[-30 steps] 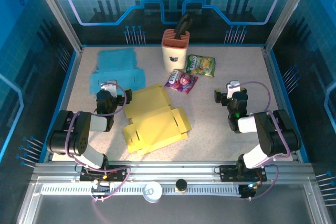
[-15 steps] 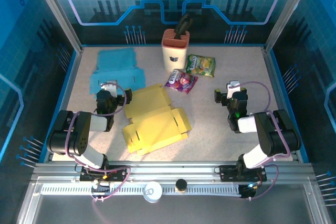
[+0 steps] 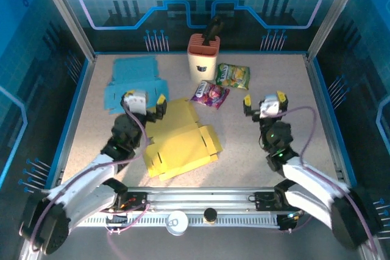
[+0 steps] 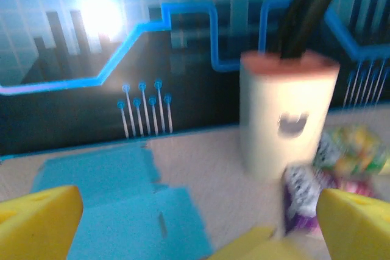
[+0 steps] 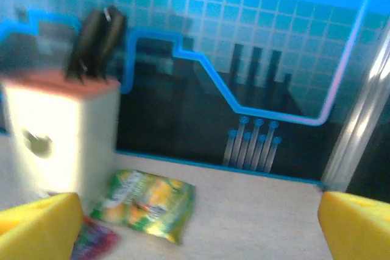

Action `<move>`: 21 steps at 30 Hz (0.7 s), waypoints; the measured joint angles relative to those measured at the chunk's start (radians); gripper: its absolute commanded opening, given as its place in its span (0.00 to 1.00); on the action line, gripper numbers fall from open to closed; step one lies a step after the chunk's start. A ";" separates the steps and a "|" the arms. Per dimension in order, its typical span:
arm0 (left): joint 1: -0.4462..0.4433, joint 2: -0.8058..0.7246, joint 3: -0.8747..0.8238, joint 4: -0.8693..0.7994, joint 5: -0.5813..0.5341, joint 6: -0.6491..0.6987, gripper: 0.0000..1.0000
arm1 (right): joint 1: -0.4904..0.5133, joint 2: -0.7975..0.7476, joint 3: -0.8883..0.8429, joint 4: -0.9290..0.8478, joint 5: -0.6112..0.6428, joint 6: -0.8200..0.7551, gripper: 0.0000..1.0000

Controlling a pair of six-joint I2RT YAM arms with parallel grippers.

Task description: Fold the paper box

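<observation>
A flat unfolded yellow paper box (image 3: 180,141) lies in the middle of the table, and its corner (image 4: 262,245) shows at the bottom of the left wrist view. A second flat paper box, blue (image 3: 131,83), lies at the back left (image 4: 116,205). My left gripper (image 3: 144,98) hovers open over the yellow sheet's left back edge, beside the blue one, with nothing between its yellow fingertips (image 4: 36,220). My right gripper (image 3: 264,98) is raised at mid-right, open and empty (image 5: 195,229), off to the right of the yellow box.
A cream knife block (image 3: 202,58) with dark handles stands at the back centre (image 4: 286,114) (image 5: 58,132). A green snack bag (image 3: 234,76) (image 5: 146,202) and a purple one (image 3: 210,94) (image 4: 301,202) lie beside it. Glass walls enclose the table.
Both arms have lifted out of their folded pose and stretched forward over the table. Both grippers stay open. The boxes and bags have not moved.
</observation>
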 measured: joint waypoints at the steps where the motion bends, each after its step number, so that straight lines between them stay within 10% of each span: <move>1: -0.006 -0.021 0.102 -0.124 -0.021 -0.074 0.99 | -0.005 -0.067 0.108 -0.152 -0.020 0.062 1.00; 9: 0.016 -0.042 0.432 -0.698 0.170 -0.656 0.83 | -0.145 -0.215 0.611 -0.922 -0.435 0.583 0.90; 21: -0.137 0.150 0.177 -1.020 0.275 -0.994 0.72 | 0.342 0.023 0.382 -1.295 -0.497 0.962 0.75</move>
